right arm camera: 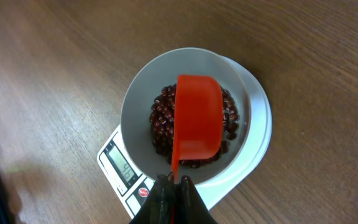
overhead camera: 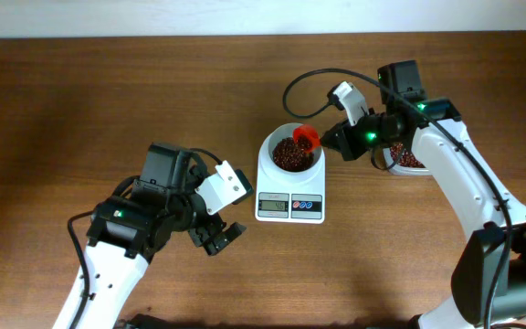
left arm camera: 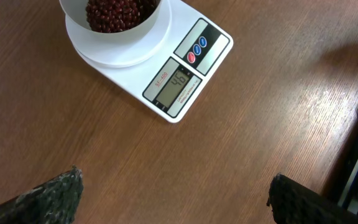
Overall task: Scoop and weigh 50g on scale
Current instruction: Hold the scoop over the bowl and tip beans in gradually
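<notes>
The table (overhead camera: 108, 91) is finished in grained, softly sheened wood. The scale (overhead camera: 289, 198) and bowl (right arm camera: 137, 93) are moulded in smooth white plastic, the scoop (right arm camera: 199, 118) in glossy red plastic. The beans (right arm camera: 163, 124) are seen shiny.

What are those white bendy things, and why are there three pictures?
They are two robot arms at a wooden table. One picture looks down from above; the other two come from little cameras on each wrist. On the table stands a white scale with a bowl of small red-brown beans. The right claw is shut on the handle of a red scoop, held over the bowl. The left claw is wide open, holding nothing, above the table near the scale.
</notes>
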You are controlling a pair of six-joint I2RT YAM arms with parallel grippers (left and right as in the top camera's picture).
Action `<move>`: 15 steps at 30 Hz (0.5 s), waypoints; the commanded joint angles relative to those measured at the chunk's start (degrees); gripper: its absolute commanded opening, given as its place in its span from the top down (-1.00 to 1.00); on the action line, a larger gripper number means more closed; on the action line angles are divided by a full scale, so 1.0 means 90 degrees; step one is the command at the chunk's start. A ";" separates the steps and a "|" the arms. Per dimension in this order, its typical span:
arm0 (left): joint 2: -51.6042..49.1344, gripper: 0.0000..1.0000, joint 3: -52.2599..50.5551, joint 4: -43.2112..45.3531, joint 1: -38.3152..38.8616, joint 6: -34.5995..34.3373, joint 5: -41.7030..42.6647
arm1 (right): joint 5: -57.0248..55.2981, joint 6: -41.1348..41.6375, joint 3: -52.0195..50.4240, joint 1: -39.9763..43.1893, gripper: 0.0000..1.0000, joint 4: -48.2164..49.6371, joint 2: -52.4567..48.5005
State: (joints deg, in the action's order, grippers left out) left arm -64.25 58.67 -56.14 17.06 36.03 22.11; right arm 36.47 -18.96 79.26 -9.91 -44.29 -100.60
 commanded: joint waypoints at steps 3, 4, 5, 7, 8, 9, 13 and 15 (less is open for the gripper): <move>0.0019 -0.98 0.0068 0.0002 -0.0039 0.0075 0.0068 | 0.0172 -0.0197 -0.0007 -0.0061 0.92 0.0206 0.0029; 0.0019 -0.98 0.0068 0.0002 -0.0039 0.0075 0.0068 | -0.0240 0.0250 -0.0007 -0.0061 0.92 0.0318 0.0027; 0.0019 -0.98 0.0068 0.0002 -0.0039 0.0075 0.0068 | 0.0313 -0.0049 -0.0007 -0.0078 0.92 0.0284 0.0056; 0.0019 -0.98 0.0068 0.0002 -0.0039 0.0075 0.0068 | 0.0386 -0.0172 -0.0007 -0.0068 0.92 0.0294 0.0056; 0.0019 -0.98 0.0068 0.0002 -0.0039 0.0075 0.0068 | 0.0571 -0.0194 -0.0007 -0.0073 0.92 0.0282 0.0056; 0.0019 -0.98 0.0068 0.0002 -0.0039 0.0075 0.0068 | 0.0408 -0.0189 -0.0007 -0.0070 0.92 0.0287 0.0053; 0.0019 -0.98 0.0068 0.0002 -0.0039 0.0075 0.0068 | 0.0537 -0.0180 -0.0007 -0.0070 0.92 0.0138 0.0056; 0.0019 -0.98 0.0068 0.0002 -0.0039 0.0075 0.0068 | 0.0573 -0.0175 -0.0007 -0.0070 0.92 0.0114 0.0056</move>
State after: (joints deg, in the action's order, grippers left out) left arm -64.25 58.67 -56.16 17.06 36.03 22.11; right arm 39.59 -19.92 79.26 -10.17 -43.11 -100.60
